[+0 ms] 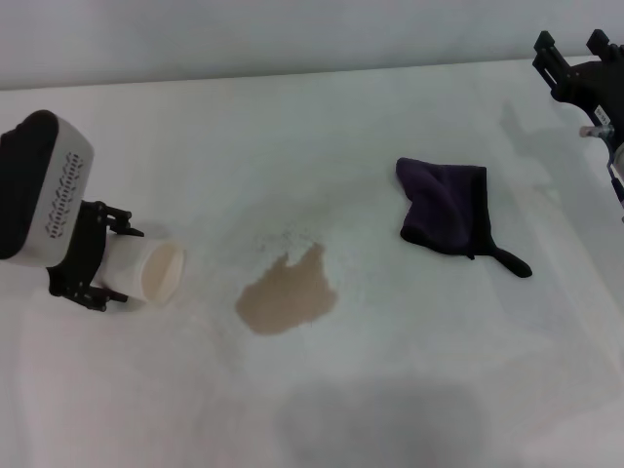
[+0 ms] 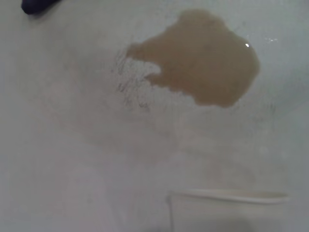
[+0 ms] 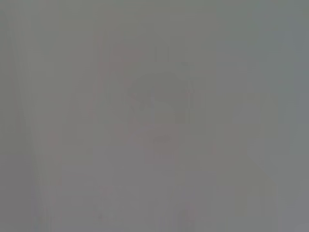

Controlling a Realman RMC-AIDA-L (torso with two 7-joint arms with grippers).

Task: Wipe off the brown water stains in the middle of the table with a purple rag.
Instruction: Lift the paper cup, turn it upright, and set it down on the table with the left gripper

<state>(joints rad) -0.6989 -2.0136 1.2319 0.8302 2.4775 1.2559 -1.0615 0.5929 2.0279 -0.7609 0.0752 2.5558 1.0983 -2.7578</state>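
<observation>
White and matt, the table (image 1: 322, 127) fills the head view, with the brown water stains (image 1: 287, 299) as one tan blotch near its middle. To the robot's right of the blotch, apart from it, the purple rag (image 1: 445, 209) lies crumpled, its thin black tail trailing toward the near right. The left gripper (image 1: 109, 257) sits low at the left side, its jaws open around a white paper cup (image 1: 151, 271) lying on its side, mouth toward the blotch. The right gripper (image 1: 571, 60) hangs at the far right corner, well apart from the rag; whether its jaws are open I cannot tell. The left wrist view alone shows the blotch (image 2: 200, 58) close, glossy, with the cup's rim (image 2: 227, 195) before it. The right wrist view shows nothing legible.
</observation>
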